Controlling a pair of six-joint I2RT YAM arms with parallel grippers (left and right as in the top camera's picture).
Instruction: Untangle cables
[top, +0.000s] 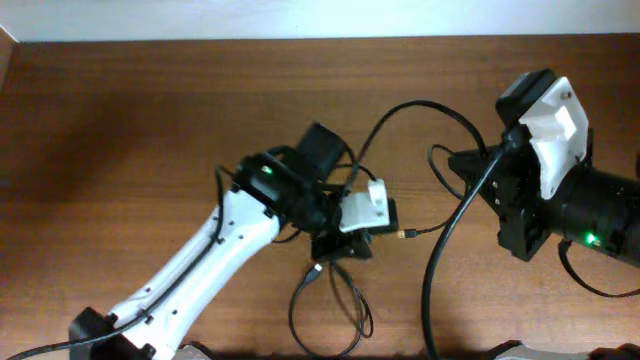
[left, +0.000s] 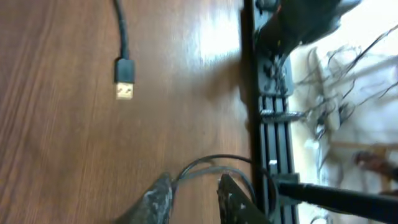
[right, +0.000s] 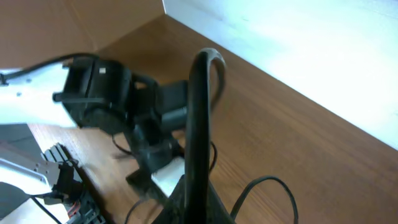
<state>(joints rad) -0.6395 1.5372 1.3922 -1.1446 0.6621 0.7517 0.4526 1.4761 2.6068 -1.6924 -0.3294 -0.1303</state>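
Observation:
Thin black cables (top: 330, 300) lie looped on the wooden table in front of my left gripper (top: 345, 243). One strand ends in a small gold-tipped plug (top: 400, 234). Another arcs up and right (top: 420, 104) towards my right gripper (top: 462, 165). In the left wrist view my left gripper (left: 196, 186) is open, with a cable loop (left: 211, 163) lying across its fingertips. A USB plug (left: 124, 87) lies on the wood further off. In the right wrist view my right gripper (right: 196, 202) looks shut, with a black cord (right: 199, 112) that arcs over in front of the jaws.
A thick black arm cord (top: 440, 260) hangs down from my right wrist to the table's front edge. A black rail (left: 267, 112) runs along the table edge, with loose wires beyond it. My left arm (right: 99, 87) shows in the right wrist view.

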